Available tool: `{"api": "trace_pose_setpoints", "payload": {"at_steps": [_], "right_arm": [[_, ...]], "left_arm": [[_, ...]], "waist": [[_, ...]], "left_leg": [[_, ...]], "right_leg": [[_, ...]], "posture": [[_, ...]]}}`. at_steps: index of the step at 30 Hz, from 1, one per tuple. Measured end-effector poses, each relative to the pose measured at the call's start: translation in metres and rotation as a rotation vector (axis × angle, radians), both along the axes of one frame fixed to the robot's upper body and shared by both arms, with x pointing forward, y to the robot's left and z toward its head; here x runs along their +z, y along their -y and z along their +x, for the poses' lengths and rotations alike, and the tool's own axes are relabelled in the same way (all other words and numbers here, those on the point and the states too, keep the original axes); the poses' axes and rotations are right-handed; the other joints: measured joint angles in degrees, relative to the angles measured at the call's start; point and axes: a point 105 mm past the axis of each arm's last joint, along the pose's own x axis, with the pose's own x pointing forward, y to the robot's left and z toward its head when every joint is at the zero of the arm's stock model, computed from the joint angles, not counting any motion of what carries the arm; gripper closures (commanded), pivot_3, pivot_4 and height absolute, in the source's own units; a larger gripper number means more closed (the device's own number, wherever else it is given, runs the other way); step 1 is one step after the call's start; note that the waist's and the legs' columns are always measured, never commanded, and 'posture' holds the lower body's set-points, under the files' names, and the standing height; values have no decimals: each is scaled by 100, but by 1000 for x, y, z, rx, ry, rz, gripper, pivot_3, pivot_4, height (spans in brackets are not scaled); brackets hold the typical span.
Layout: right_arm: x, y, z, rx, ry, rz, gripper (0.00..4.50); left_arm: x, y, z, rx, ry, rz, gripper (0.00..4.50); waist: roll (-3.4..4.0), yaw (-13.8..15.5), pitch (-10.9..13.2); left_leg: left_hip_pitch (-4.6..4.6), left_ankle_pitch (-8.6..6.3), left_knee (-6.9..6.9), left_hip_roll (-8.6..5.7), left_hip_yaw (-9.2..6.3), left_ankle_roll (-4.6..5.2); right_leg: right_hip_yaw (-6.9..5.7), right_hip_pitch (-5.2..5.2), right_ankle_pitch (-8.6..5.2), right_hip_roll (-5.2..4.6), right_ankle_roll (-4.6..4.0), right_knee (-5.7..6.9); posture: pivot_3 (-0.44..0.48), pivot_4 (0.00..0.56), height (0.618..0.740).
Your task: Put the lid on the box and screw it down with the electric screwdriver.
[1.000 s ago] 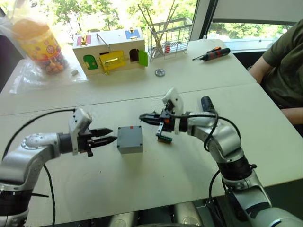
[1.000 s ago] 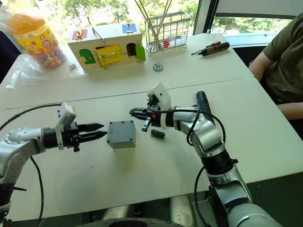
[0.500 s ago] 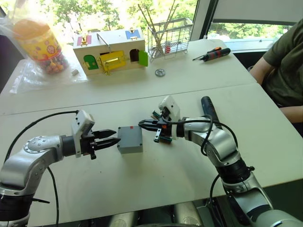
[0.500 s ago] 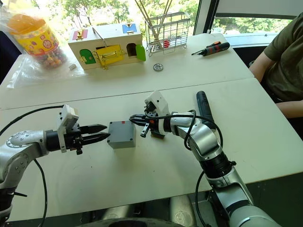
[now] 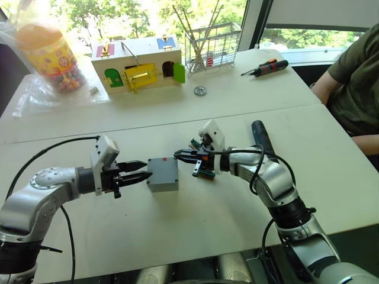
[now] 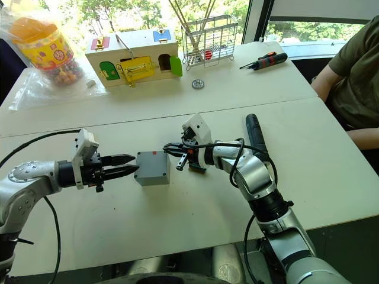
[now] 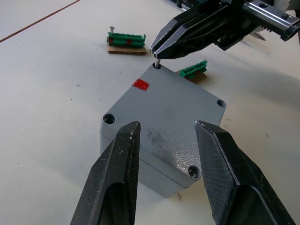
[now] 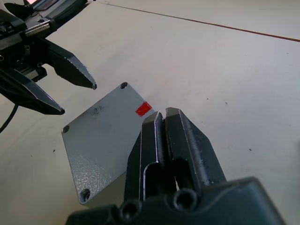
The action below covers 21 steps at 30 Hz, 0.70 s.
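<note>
Right gripper [image 7: 161, 49] pinching screw [image 7: 157, 61], now at lid [image 7: 166, 112] corner, left gripper [image 5: 141, 171] spread.

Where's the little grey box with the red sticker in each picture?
Left eye view: grey box between the left gripper and right gripper.
Right eye view: box between both grippers too.
Left wrist view: box beyond the open left gripper; the shut right gripper pinches a screw at its corner.
Right wrist view: box beyond that gripper's shut tips.
Shared landmark: its red mark.
</note>
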Motion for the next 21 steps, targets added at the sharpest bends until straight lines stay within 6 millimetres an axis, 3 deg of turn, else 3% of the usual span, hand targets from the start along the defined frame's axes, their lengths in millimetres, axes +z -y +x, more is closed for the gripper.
{"api": "trace_pose_setpoints", "payload": {"at_steps": [2, 4, 6, 10, 13, 17, 21], "right_arm": [[-1, -1, 0, 4, -2, -4, 4441], [-2, -1, -1, 8, -1, -11, 3918], [-3, -2, -2, 17, -3, -18, 3104], [-3, -3, -3, 24, -4, -20, 975], [-2, -2, -2, 22, 0, -23, 19], [5, 3, 1, 5, -9, -3, 19], [37, 31, 2, -61, -10, 42, 19]], "left_arm": [[0, 1, 0, -4, 2, 0, 2643], [1, 1, 1, -5, 4, 1, 2643], [2, 2, 1, -7, 8, 1, 2643], [2, 2, 1, -8, 8, 1, 2643], [2, 3, 2, -11, 9, 2, 2643], [2, 9, 2, -34, 10, 3, 2643], [8, 19, 4, -81, 29, 0, 2643]], "waist": [[0, 1, 0], [0, -2, 0], [0, -3, 0], [0, -5, 0], [0, -3, 0], [0, 5, 0], [0, 58, 0]], "left_leg": [[0, 0, 0, 0, 0, 0], [0, 0, 0, 0, 0, 0], [0, 0, 0, 0, 0, 0], [0, 0, 0, 0, 0, 0], [0, 0, 0, 0, 0, 0], [0, 0, 0, 0, 0, 0], [-1, 0, 2, -2, 0, 0]], "right_leg": [[0, 0, 0, 0, 0, 0], [0, 0, 0, 0, 0, 0], [0, 0, 0, 0, 0, 0], [0, 0, 0, 0, 0, 0], [0, 0, 0, 0, 0, -1], [0, 0, 0, 0, 0, -1], [0, 1, 0, -1, 0, -3]], "posture": [[0, 150, 740], [0, 150, 740], [0, 150, 740], [0, 150, 740], [0, 150, 740], [0, 150, 740], [0, 150, 740]]}}
